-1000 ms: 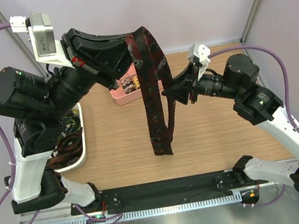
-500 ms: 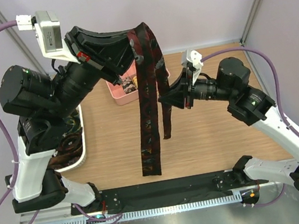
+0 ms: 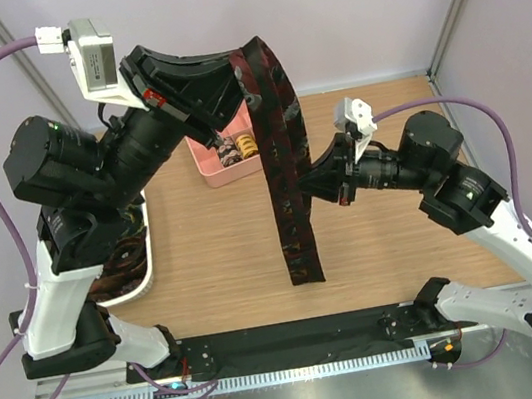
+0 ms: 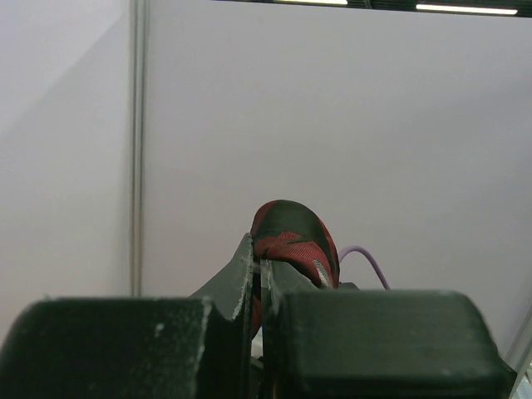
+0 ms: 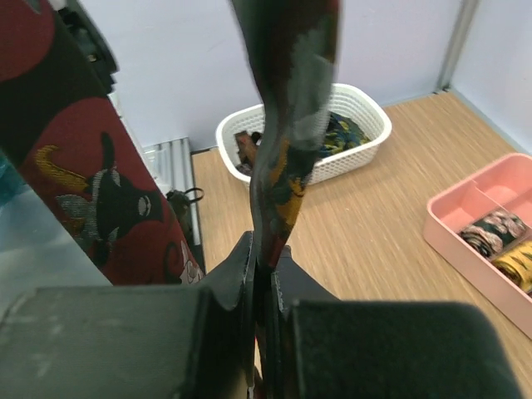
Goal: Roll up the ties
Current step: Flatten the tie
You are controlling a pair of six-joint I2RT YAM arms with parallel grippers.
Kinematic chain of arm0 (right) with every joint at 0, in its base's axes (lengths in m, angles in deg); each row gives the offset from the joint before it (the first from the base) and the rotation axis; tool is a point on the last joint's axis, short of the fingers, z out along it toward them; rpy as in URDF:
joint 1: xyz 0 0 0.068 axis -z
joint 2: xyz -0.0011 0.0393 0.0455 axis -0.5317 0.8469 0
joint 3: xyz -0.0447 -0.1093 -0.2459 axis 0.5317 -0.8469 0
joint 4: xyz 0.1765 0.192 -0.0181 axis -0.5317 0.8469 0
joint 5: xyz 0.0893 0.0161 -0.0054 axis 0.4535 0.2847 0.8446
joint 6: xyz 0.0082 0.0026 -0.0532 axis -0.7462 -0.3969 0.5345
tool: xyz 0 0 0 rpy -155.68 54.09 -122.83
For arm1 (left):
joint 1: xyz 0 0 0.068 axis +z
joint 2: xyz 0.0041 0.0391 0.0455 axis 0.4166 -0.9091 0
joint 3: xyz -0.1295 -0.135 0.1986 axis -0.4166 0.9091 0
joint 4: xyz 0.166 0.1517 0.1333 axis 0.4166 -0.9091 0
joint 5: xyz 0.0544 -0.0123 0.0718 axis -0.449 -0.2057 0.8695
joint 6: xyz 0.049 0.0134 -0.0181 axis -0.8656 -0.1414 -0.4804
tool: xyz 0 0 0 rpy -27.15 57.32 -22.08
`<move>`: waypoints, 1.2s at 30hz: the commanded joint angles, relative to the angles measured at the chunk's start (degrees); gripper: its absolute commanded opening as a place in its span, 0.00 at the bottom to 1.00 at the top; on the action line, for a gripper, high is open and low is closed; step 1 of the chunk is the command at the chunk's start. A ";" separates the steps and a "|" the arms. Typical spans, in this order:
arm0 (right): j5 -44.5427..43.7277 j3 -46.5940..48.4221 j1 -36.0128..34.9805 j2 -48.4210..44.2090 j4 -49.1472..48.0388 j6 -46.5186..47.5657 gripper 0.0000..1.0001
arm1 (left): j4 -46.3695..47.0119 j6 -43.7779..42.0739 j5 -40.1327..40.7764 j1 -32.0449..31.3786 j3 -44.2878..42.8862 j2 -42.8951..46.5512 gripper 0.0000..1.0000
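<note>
A dark red printed tie [image 3: 283, 166] hangs doubled over in the air, its two strands ending low above the table. My left gripper [image 3: 242, 74] is raised high and shut on the tie's fold [image 4: 291, 237]. My right gripper [image 3: 301, 186] reaches in from the right at mid-height. Its jaws are shut on one hanging strand [image 5: 287, 133], which rises straight from between the fingers [image 5: 237, 270]. The other, wider strand [image 5: 79, 174] hangs close on the left of the right wrist view. Small rolled ties [image 3: 236, 148] sit in the pink tray, and loose ties [image 3: 118, 258] lie in the basket.
A pink divided tray [image 3: 214, 175] stands at the back centre, also in the right wrist view as the tray [image 5: 465, 253]. A white mesh basket [image 3: 148, 240] stands at the left under my left arm. Frame posts rise at both back corners.
My right gripper has shut on the hanging strand. The right arm drew slightly right and the tie's lower ends swung from left back toward the centre.
</note>
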 commanded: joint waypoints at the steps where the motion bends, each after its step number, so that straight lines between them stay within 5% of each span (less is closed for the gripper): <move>1: -8.57 2.02 -0.33 -1.89 1.78 0.86 0.01 | 3.61 -0.08 -0.01 0.02 -0.23 0.81 0.01; 14: -42.36 18.70 -0.33 7.14 8.91 7.19 0.01 | 2.73 6.06 -5.28 0.11 8.82 4.58 0.01; 21: -55.36 37.86 -0.33 15.14 13.83 10.88 0.01 | 5.26 5.64 -8.07 0.11 30.77 12.14 0.00; 28: -56.71 47.81 -0.24 18.85 14.71 12.29 0.01 | 4.15 -0.85 -22.86 0.11 44.06 16.54 0.00; 36: -48.62 48.61 -0.33 14.46 13.75 10.62 0.01 | -1.05 -8.60 -4.67 1.43 51.19 12.42 0.00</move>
